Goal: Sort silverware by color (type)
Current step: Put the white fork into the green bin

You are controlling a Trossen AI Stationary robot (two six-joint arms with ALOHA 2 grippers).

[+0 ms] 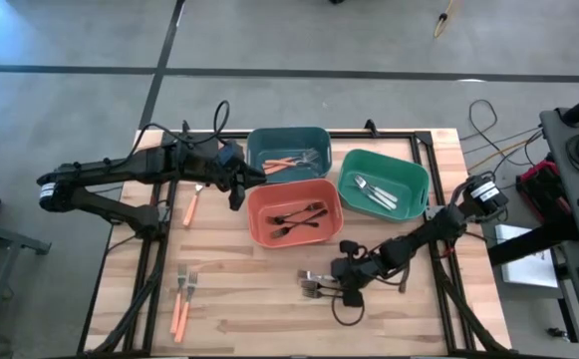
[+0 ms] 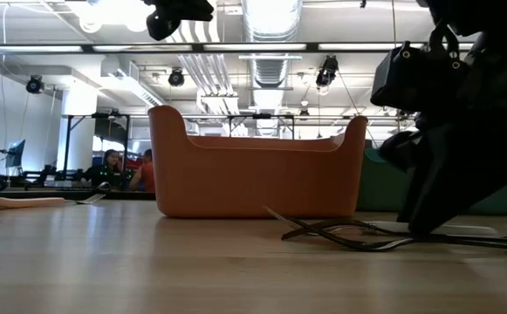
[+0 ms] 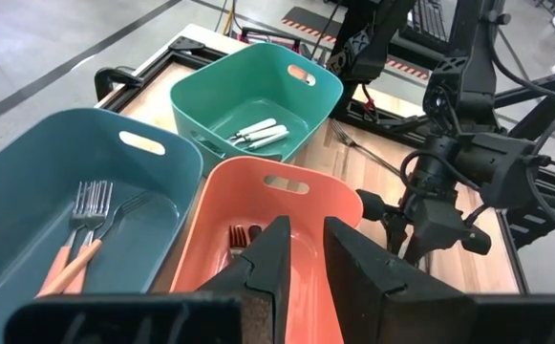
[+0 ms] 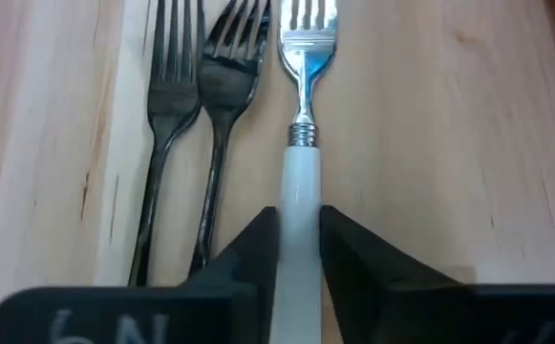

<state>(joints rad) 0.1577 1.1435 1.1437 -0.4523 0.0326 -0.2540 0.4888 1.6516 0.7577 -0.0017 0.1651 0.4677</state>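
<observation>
On the left side of the table [image 1: 219, 299] two orange-handled forks [image 1: 180, 299] lie together, and one more orange-handled fork [image 1: 191, 205] lies farther back. The left gripper [image 1: 237, 185] hangs above the near edge of the teal bin [image 1: 259, 140]; its fingers [image 3: 267, 263] leave only a narrow gap and hold nothing. The teal bin has orange-handled forks inside, the orange-red bin [image 1: 252, 204] has black forks, the green bin [image 1: 419, 179] has white-handled ones.

In front of the orange-red bin, the right gripper [image 4: 298, 239] is low on the table with its fingers on both sides of the handle of a white-handled fork [image 4: 301, 143]; if they already press it, I cannot tell. Two black forks [image 4: 186, 105] lie just beside it.

I judge this fork light, stiff and rather slippery. The handle's middle seems the best place to hold.
</observation>
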